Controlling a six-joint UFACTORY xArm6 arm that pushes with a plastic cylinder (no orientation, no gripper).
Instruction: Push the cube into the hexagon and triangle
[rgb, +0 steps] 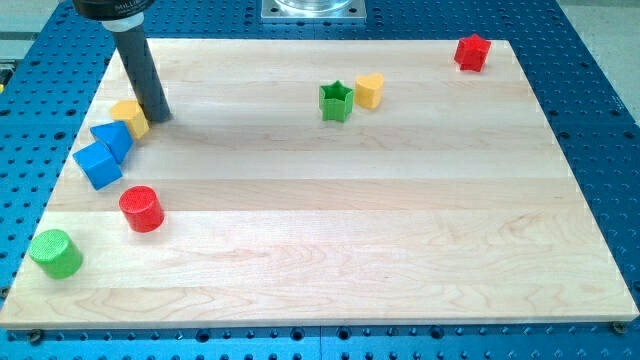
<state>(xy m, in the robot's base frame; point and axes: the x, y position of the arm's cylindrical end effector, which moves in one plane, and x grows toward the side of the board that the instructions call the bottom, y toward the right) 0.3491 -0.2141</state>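
My tip rests on the wooden board at the view's upper left, touching or nearly touching the right side of the yellow hexagon. The blue triangle sits just below and left of the hexagon, touching it. The blue cube lies right below the triangle, against it. The three blocks form a tight diagonal cluster near the board's left edge. The dark rod rises from the tip toward the view's top left.
A red cylinder stands below the cluster and a green cylinder near the bottom left corner. A green star and a yellow heart sit at top centre. A red block is at the top right corner.
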